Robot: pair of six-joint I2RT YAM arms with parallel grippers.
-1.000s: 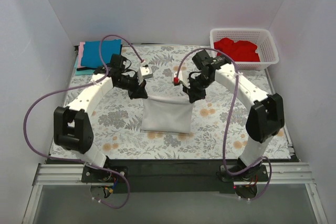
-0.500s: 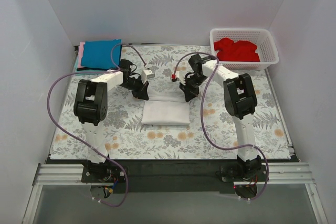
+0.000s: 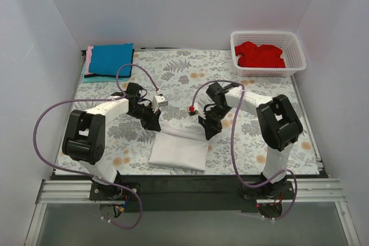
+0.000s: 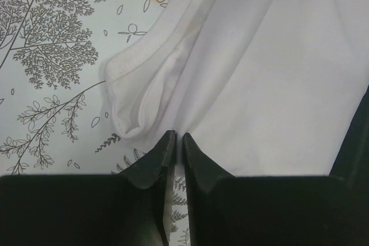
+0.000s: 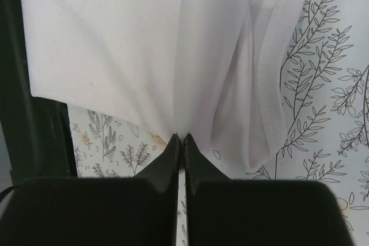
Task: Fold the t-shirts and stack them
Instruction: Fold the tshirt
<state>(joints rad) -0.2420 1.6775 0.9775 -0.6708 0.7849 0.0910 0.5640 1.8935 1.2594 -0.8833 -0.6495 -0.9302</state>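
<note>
Seen from above, two robot arms reach inward over a floral table cloth (image 3: pixel 179 73). A folded white t-shirt (image 3: pixel 180 147) lies between them, its far edge lifted and stretched from one gripper to the other, the rest trailing toward the arm bases.

The left gripper (image 3: pixel 154 125) has its fingers pressed together, pinching the far left corner of the white t-shirt. In the left wrist view the gripper (image 4: pixel 174 142) nips the cloth at its tips. A rolled hem bulges just to the left of them, and the smooth white t-shirt (image 4: pixel 271 73) spreads ahead and to the right.

The right gripper (image 3: pixel 207 133) is likewise pressed together on the far right corner. Its wrist view shows the gripper (image 5: pixel 179 141) with the white t-shirt (image 5: pixel 115 44) gathering into folds at its tips.

Well beyond the left gripper, a blue t-shirt (image 3: pixel 109 59) lies folded on top of a pink t-shirt (image 3: pixel 88 63). Well beyond the right gripper, a red t-shirt (image 3: pixel 260 55) sits crumpled in a white lattice basket (image 3: pixel 295 44).
</note>
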